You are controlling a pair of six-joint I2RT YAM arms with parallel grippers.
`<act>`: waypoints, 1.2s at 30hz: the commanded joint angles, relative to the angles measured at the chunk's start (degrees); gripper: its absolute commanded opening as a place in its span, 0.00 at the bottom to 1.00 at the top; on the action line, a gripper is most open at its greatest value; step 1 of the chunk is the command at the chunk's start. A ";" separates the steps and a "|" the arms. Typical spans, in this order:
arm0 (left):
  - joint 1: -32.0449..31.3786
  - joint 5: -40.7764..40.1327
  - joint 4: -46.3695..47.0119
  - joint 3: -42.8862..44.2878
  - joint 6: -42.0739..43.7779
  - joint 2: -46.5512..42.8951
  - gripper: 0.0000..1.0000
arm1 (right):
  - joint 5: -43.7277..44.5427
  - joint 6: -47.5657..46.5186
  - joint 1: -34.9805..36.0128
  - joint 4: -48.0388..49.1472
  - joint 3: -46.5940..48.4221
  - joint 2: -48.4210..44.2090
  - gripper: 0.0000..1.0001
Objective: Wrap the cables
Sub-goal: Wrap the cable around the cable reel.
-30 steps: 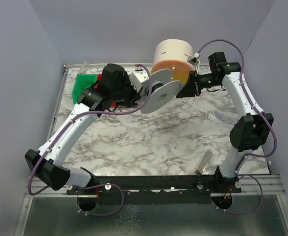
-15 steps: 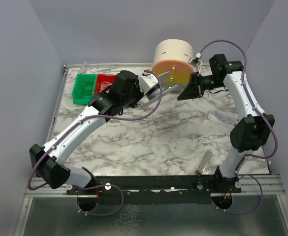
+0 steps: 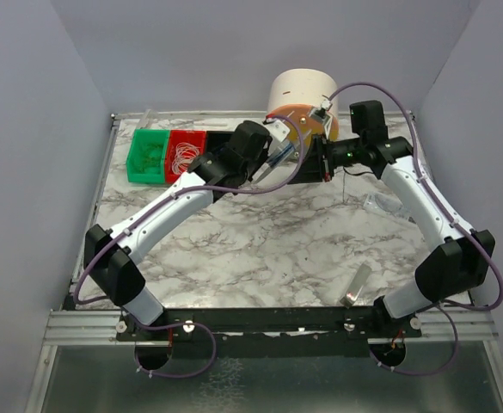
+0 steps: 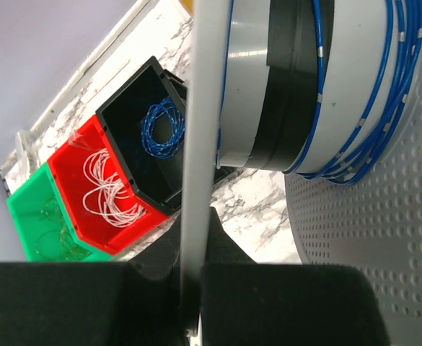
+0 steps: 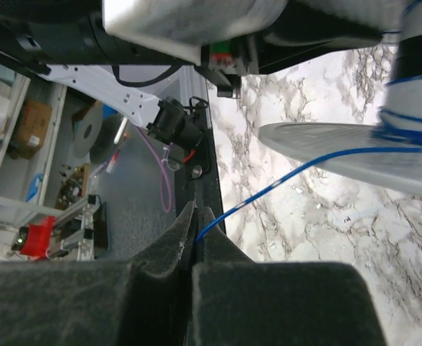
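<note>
Spool (image 4: 254,86), grey, two perforated flanges, held in the air over the far edge of the worktop (image 3: 260,241), right of centre. Left gripper (image 4: 192,267) is fully closed, pinching the rim of the thin near flange (image 4: 200,144) edge-on. Cable (image 4: 394,94), blue with white flecks, lies in several loose turns round the hub, and a free run of it crosses the gap to the other arm. Right gripper (image 5: 194,238) is closed tight on that run, which leaves the fingertips and rises to the spool. Black bin (image 4: 135,101) with a blue coil, red bin (image 4: 66,162) with a white coil and green bin (image 4: 23,216) stand in a row at the far left corner. Cream drum (image 3: 303,86) stands just behind both grippers. Hazards, as judged: the edge-only hold may let the spool pivot or slip under cable pull, a slack run may ride over a flange and spill turns, too much tension may drag the cable out of the right gripper, and the wrists, working close together, may knock each other or the drum.
</note>
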 commanded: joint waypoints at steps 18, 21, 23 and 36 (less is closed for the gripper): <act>12.72 30.04 -2.30 17.72 -26.70 7.18 0.00 | 2.44 12.45 8.05 33.90 -22.43 -0.63 0.00; 15.05 36.52 -0.21 16.38 -27.61 4.97 0.00 | 3.52 13.42 7.80 36.06 -23.80 -0.54 0.00; 15.61 39.99 1.05 15.33 -27.62 2.95 0.00 | 4.73 13.57 7.19 36.53 -24.24 -0.53 0.00; 16.07 53.15 4.09 7.52 -22.96 -7.60 0.00 | 9.42 16.36 -4.19 39.41 -27.42 -1.72 0.00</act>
